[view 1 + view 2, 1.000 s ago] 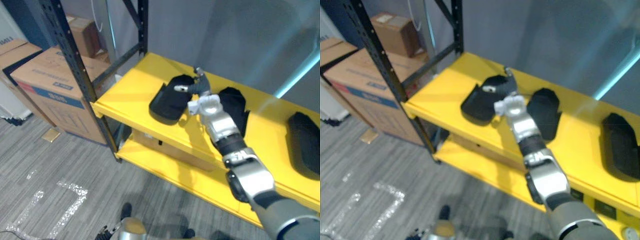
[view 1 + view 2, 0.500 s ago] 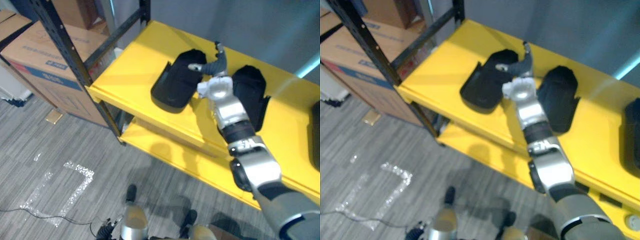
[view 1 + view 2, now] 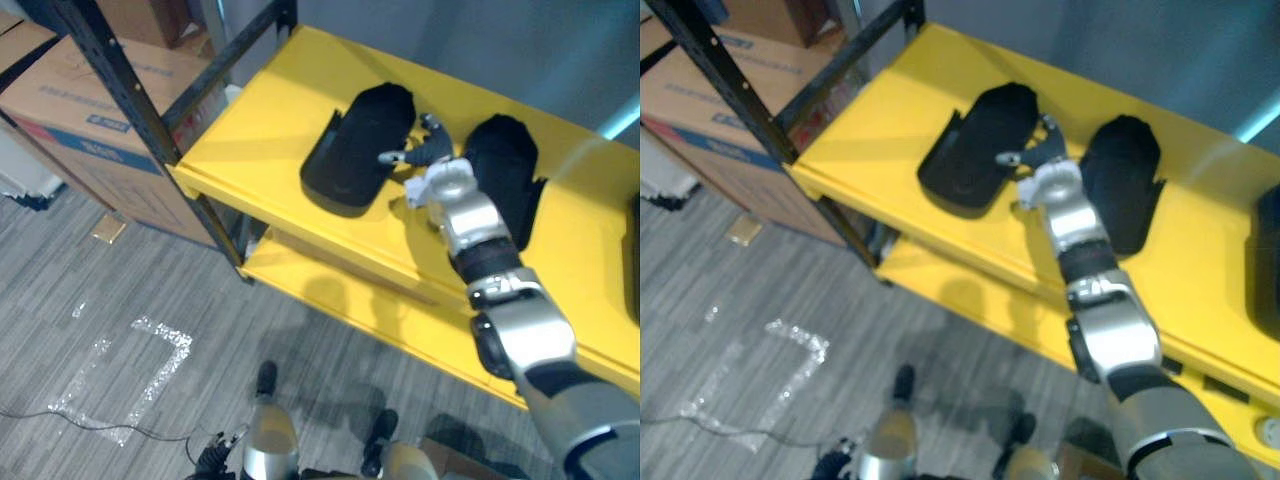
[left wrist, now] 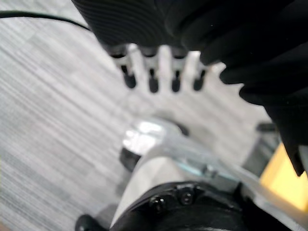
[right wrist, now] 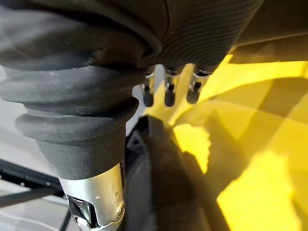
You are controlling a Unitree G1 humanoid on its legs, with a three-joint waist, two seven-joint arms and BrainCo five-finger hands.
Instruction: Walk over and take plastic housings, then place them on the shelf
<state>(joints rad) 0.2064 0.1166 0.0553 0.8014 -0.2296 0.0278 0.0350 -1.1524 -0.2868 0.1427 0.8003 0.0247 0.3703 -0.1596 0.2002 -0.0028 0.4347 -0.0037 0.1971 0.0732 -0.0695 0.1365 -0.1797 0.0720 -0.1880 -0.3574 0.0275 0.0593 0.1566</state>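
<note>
Plastic housings lie on the yellow shelf (image 3: pixel 262 118). Left hand (image 4: pixel 153 79) hangs over the grey floor (image 4: pixel 48 120), fingers straight, empty. Right hand (image 3: pixel 432 168) sits mid-frame above the shelf, fingers loosely spread, gripping nothing. Its thumb tip is at the right edge of the left housing (image 3: pixel 355 150). The middle housing (image 3: pixel 503 172) lies just right of the hand, the third housing (image 3: pixel 1268 262) at the far right edge.

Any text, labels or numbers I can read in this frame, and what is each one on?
On the cardboard box: dark print and a blue band, too blurred to read.
On the black housings and the yellow shelf: no text visible.
</note>
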